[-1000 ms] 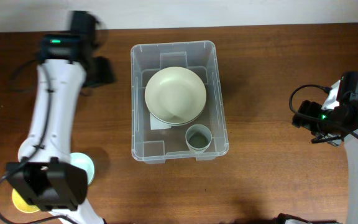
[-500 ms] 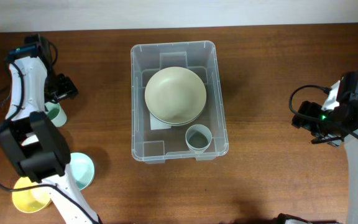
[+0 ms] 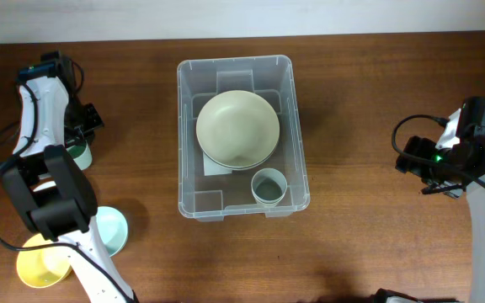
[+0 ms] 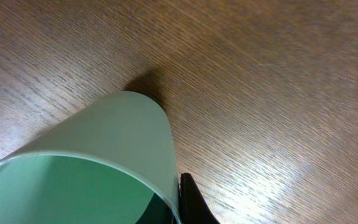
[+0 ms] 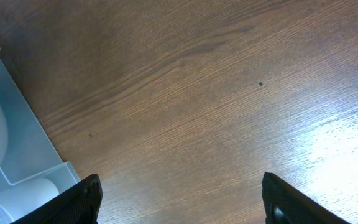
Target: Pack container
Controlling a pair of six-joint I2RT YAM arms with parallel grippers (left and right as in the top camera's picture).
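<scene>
Left gripper hangs at a pale green plastic cup; whether it is clamped on the cup cannot be told. The large, clear, rectangular plastic container lies well off to its right.

Container near-left corner free, bowls at centre, cup near-right

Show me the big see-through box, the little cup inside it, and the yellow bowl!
container (image 3: 180, 135), overhead view, on its left rim.
small cup (image 3: 269, 186), overhead view, on its open middle.
yellow bowl (image 3: 36, 266), overhead view, on the part of its inside that shows.
</scene>
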